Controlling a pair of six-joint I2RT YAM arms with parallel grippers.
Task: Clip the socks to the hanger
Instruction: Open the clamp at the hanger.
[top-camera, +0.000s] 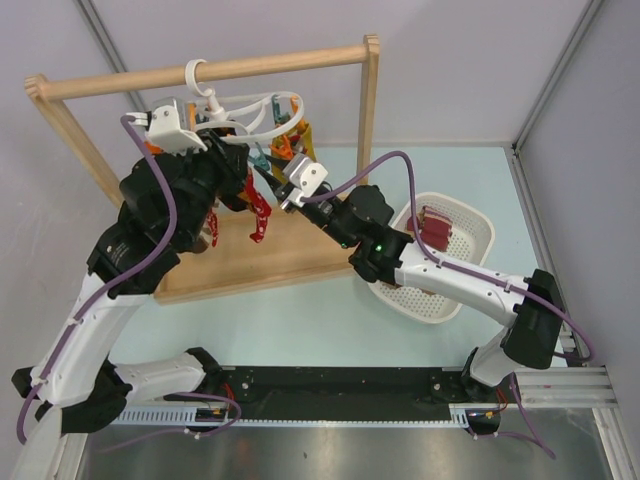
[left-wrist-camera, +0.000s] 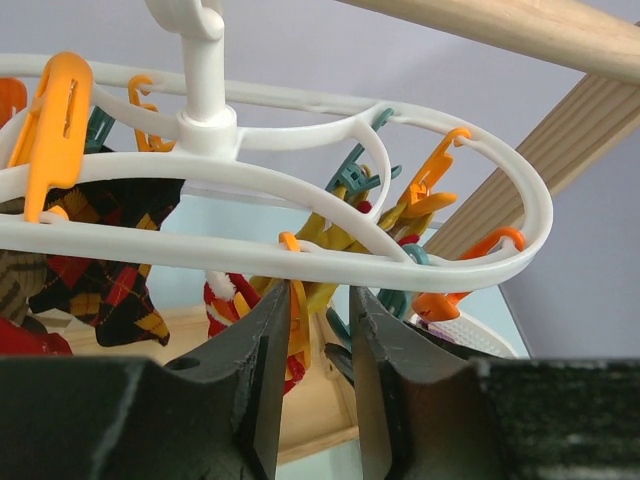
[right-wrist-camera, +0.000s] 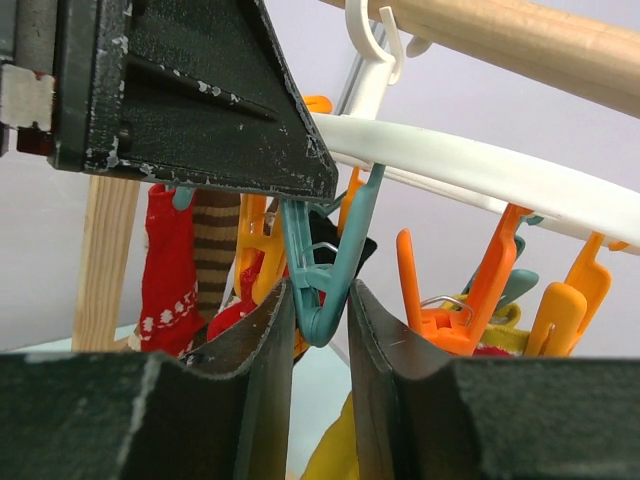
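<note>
White peg hanger (top-camera: 245, 102) hooked on wooden rail (top-camera: 250, 66); red sock (right-wrist-camera: 165, 280) and brown striped sock (right-wrist-camera: 215, 250) hanging beneath it. Right gripper (right-wrist-camera: 320, 290) clamped on teal peg (right-wrist-camera: 318, 325). Left gripper (left-wrist-camera: 318, 295) jaws narrowly apart about orange peg (left-wrist-camera: 297, 310); grip cannot be told

A pale teal tabletop (top-camera: 330, 320) carries everything here. A flat light wooden base board (top-camera: 260, 262) lies on it left of centre, towards the far side, with wooden uprights rising from its ends. To the right of the board sits a white perforated oval plastic basket (top-camera: 430, 300), its middle hidden under an arm. A long black mounting rail (top-camera: 340, 385) runs along the near edge, with both arm bases fixed on it.
</note>
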